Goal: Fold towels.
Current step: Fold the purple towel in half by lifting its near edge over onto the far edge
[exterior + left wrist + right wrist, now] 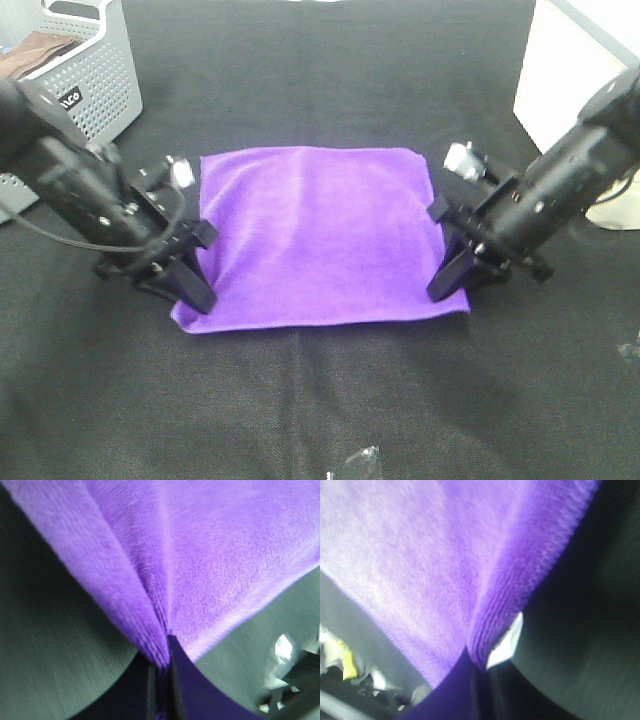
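A bright purple square towel (320,235) is spread on the black table with its near edge lifted. My left gripper (195,290) is shut on its near left corner, and the left wrist view shows the cloth (165,580) pinched into a fold between the fingers. My right gripper (445,285) is shut on its near right corner. The right wrist view shows the hem (520,580) gathered there, with a small white tag (506,642) beside the fingers.
A grey perforated basket (85,70) holding a brown cloth (35,50) stands at the back left. A white box (570,60) stands at the back right. Clear plastic scraps (355,465) lie near the front edge.
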